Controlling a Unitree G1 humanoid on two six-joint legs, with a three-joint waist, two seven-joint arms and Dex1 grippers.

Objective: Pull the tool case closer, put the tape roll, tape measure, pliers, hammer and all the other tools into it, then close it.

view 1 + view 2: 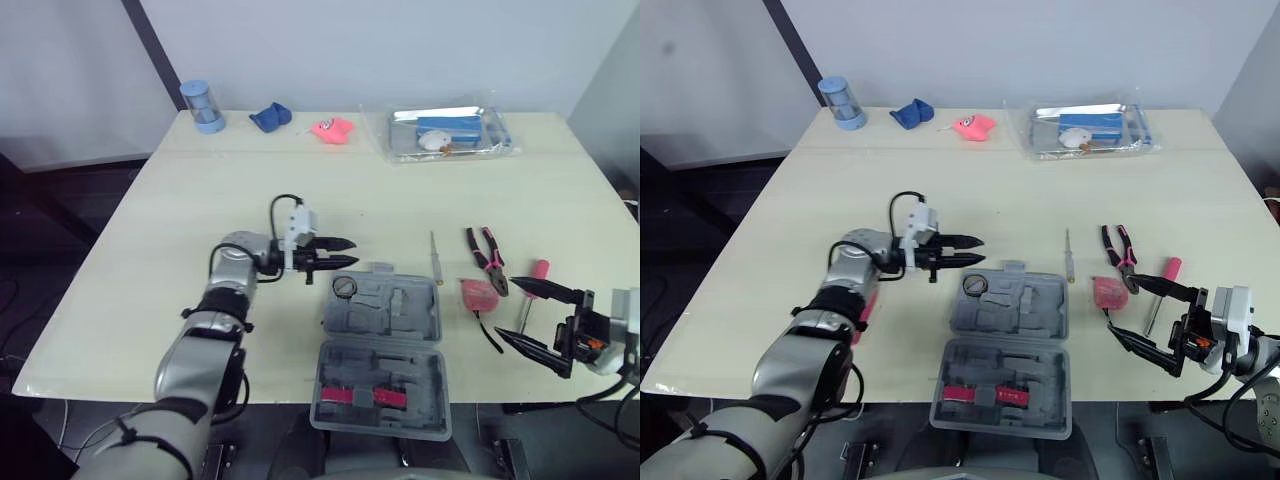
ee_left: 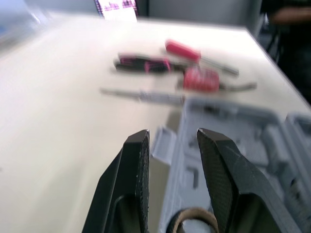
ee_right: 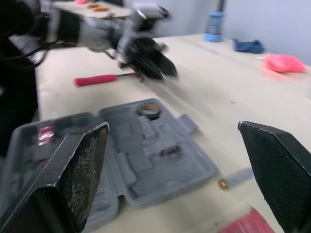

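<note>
Left eye view: our left gripper (image 1: 355, 252) hovers just beside the open case's (image 1: 400, 310) far-left corner, fingers narrowly parted and empty. The tape roll (image 1: 345, 287) lies in that corner. Right of the case lie the two screwdrivers, tape measure (image 1: 479, 295) and pliers. Farther right, our right gripper (image 1: 505, 308) gapes wide, empty.

No writing can be read anywhere; the clear packet's (image 1: 497, 133) blue label (image 1: 452, 127) perhaps carries print.
</note>
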